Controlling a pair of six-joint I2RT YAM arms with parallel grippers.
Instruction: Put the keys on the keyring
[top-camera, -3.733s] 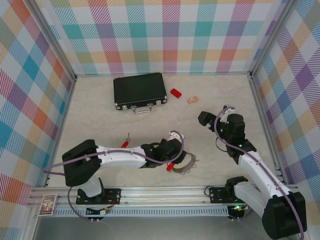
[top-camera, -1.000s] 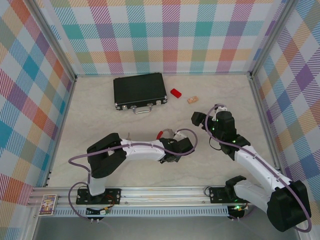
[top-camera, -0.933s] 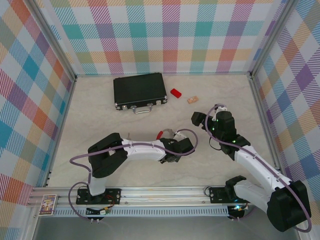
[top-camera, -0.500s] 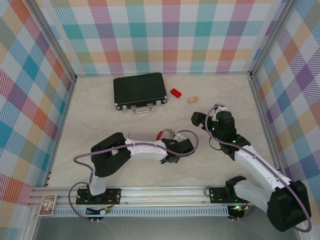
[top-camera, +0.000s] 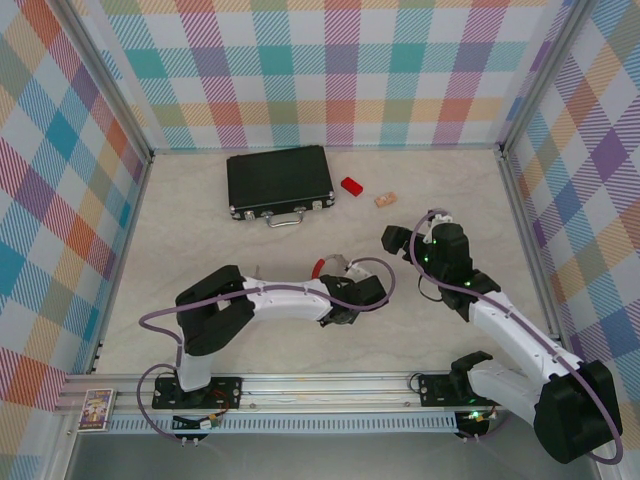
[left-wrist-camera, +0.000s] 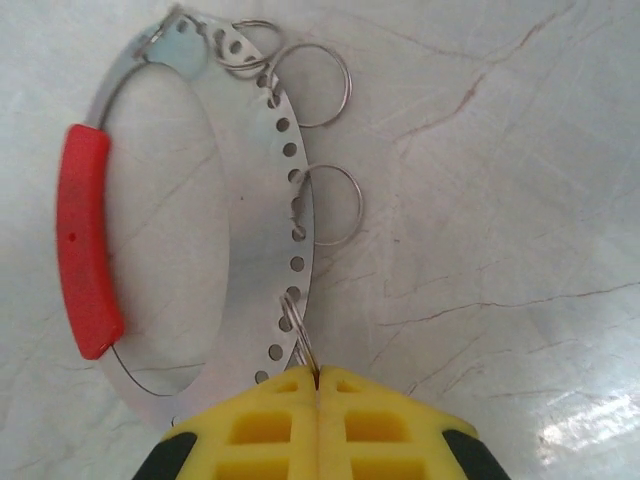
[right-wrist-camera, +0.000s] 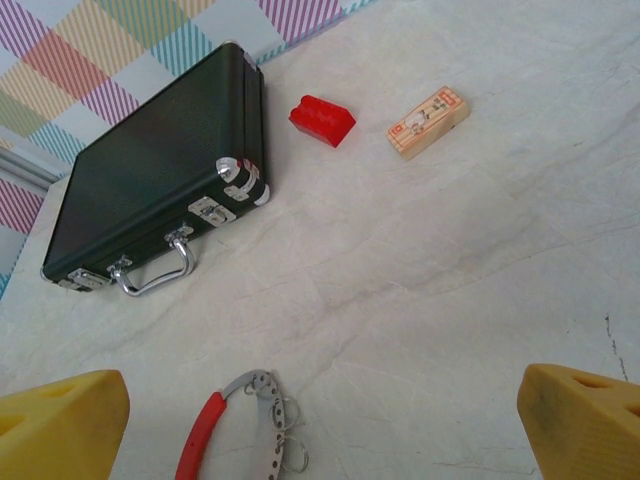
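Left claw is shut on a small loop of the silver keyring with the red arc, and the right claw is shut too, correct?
Not quite. The left claw is shut on a small loop of the silver keyring with the red arc, but the right claw is open: the right wrist view shows its yellow fingers far apart.

Silver and red right now on the pale veined table (right-wrist-camera: 450, 260).
Silver keyring (left-wrist-camera: 290, 215), red arc; yellow left claw (left-wrist-camera: 318, 400); black case (right-wrist-camera: 150, 170); red block (right-wrist-camera: 322, 120); pastel plaid walls (top-camera: 330, 70).
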